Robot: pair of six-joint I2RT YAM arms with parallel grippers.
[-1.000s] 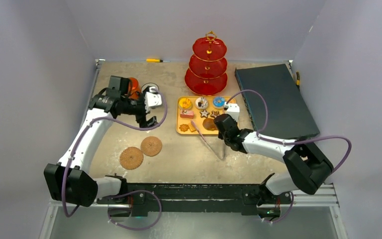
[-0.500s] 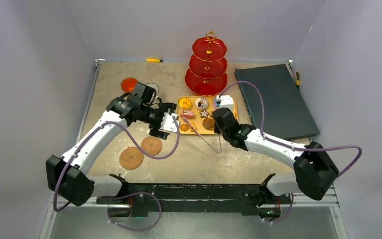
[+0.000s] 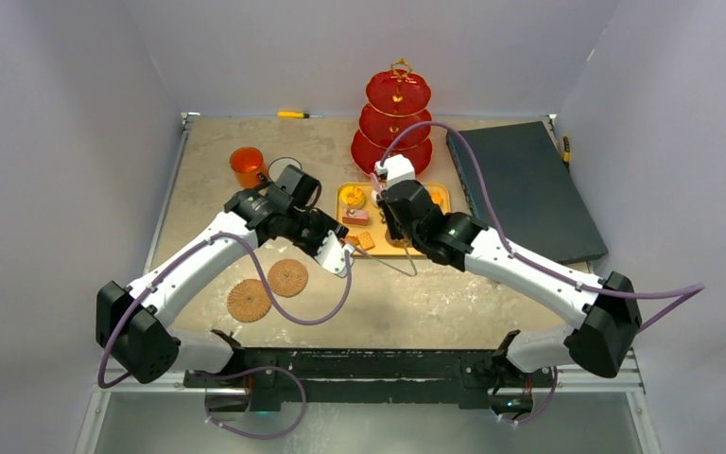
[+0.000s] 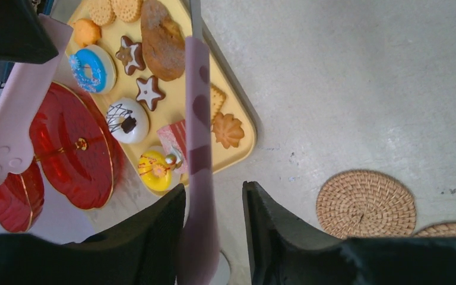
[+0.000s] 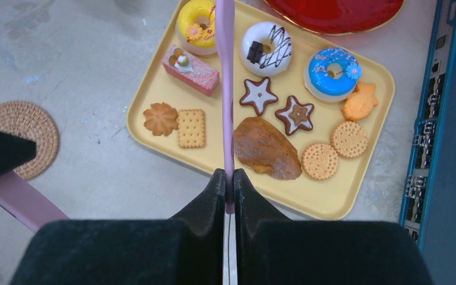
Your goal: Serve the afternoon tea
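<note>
The pastries, a yellow doughnut (image 5: 195,16), a pink cake slice (image 5: 191,69), star biscuits (image 5: 257,95) and others, lie on the yellow tray (image 5: 344,202). Behind it stands the red three-tier stand (image 3: 397,123). The orange mug (image 3: 246,163) is at the back left. My right gripper (image 5: 228,173) is shut on one pink arm of the tongs (image 5: 224,89), above the tray. My left gripper (image 4: 214,189), at the tray's front-left corner (image 3: 340,253), has its jaws around the other pink arm (image 4: 197,119). That arm lies against one finger, with a gap to the other.
Two woven coasters (image 3: 286,277) (image 3: 250,300) lie front left. A dark blue box (image 3: 525,189) fills the back right. A yellow screwdriver (image 3: 293,114) lies at the far edge. My two arms meet close together over the tray's near side.
My left arm swung from just left of the tray to the tray's front-left corner and its jaws narrowed around a tong arm. My right arm carried the tongs left and back over the tray.
</note>
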